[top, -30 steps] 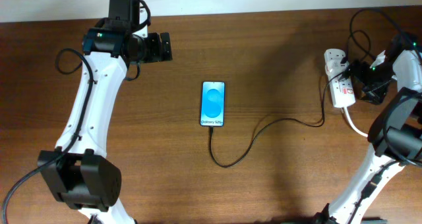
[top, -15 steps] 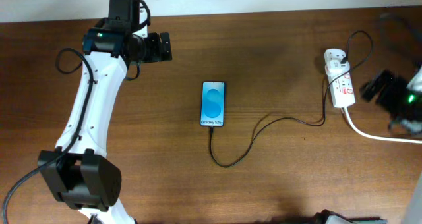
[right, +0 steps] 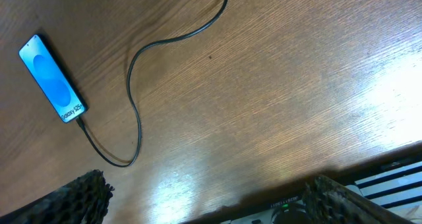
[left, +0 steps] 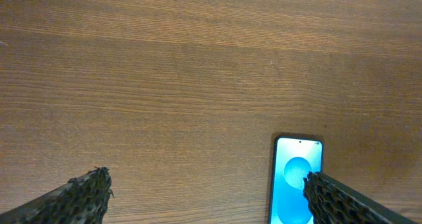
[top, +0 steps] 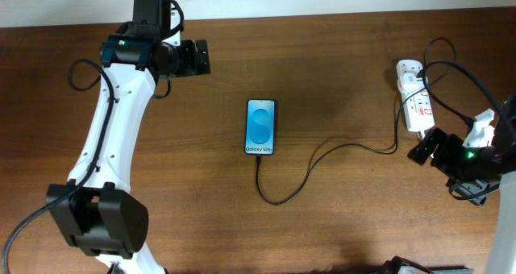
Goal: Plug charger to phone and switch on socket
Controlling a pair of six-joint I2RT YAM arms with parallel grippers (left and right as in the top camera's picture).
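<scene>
1. Phone (top: 260, 126) lies mid-way along the bench (top: 339, 56), charger (top: 322, 155) meeting its near end; socket (top: 414, 105) sits far right.
2. Left claw (top: 201, 57), spread wide, hangs far-left of phone.
3. Right claw (top: 425, 147), also wide, hovers just near of socket.

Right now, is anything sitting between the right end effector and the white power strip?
Nothing visible does. The right end effector sits just short of the socket's end; the charger cable passes beside it.

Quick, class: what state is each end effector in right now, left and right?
Left end effector: open, holding nothing.
Right end effector: open, holding nothing.
</scene>
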